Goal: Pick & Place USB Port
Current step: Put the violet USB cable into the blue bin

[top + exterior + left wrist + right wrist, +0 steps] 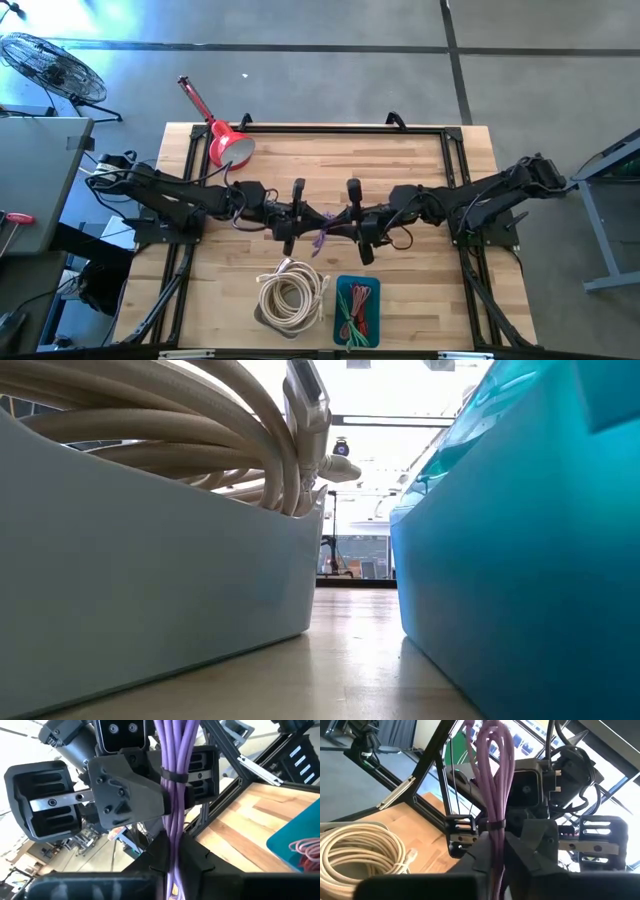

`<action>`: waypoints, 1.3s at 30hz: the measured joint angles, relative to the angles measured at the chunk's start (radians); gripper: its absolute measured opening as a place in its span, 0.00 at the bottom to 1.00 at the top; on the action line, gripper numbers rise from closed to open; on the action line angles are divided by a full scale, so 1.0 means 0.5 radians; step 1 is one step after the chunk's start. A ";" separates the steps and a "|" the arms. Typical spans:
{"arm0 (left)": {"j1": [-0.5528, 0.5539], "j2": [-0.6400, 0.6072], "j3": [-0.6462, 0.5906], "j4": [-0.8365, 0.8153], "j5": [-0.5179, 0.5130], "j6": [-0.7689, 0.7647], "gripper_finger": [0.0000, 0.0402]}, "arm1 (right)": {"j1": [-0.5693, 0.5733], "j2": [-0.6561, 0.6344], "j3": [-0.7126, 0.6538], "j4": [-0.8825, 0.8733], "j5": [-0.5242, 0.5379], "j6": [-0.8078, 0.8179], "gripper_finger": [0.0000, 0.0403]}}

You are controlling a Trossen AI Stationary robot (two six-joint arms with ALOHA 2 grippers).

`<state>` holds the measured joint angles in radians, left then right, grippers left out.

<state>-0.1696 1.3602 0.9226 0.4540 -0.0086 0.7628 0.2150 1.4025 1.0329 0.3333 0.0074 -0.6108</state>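
Observation:
A purple cable bundle, bound by a black tie, hangs above the middle of the table between my two arms. My left gripper comes in from the table's left and is shut on the bundle. My right gripper comes in from the right, facing it, and is also shut on the bundle. Each wrist view shows the bundle running across its own fingers, with the other gripper right behind it. My left gripper pinches the purple bundle between its two fingers, a little way from the black tie. The fingers come level from the table's left and lie across the strands. The bundle is lifted clear of the table. My right gripper pinches the same bundle between its two fingers, close to the black tie. It comes level from the table's right, fingers across the strands. The loops of the bundle stick out beyond the fingers, clear of the table.
A white tray with a coil of cream cable and a teal tray with red and green cables stand near the front edge. A red lamp lies at the far left. A black frame rims the table.

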 joint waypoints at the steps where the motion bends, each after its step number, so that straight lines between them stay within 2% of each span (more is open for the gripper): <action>1: 0.000 0.000 0.000 -0.009 -0.016 0.000 0.07 | 0.000 0.000 0.000 -0.003 0.002 -0.009 0.05; 8: 0.000 0.000 -0.001 -0.058 -0.112 0.000 0.18 | -0.002 0.000 0.000 -0.023 0.032 0.014 0.05; 27: -0.001 0.000 -0.001 -0.092 -0.113 -0.002 0.20 | -0.001 0.000 0.000 -0.044 0.024 0.020 0.03; 31: -0.001 0.000 -0.002 -0.107 -0.112 -0.002 0.18 | -0.001 -0.001 0.000 -0.045 0.023 0.059 0.04; 39: -0.001 0.000 -0.002 -0.157 -0.117 -0.007 0.06 | 0.006 -0.002 0.000 -0.079 0.062 0.055 0.03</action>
<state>-0.1699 1.3602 0.9218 0.3754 -0.0669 0.7592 0.2180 1.4017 1.0328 0.2939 0.0387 -0.5835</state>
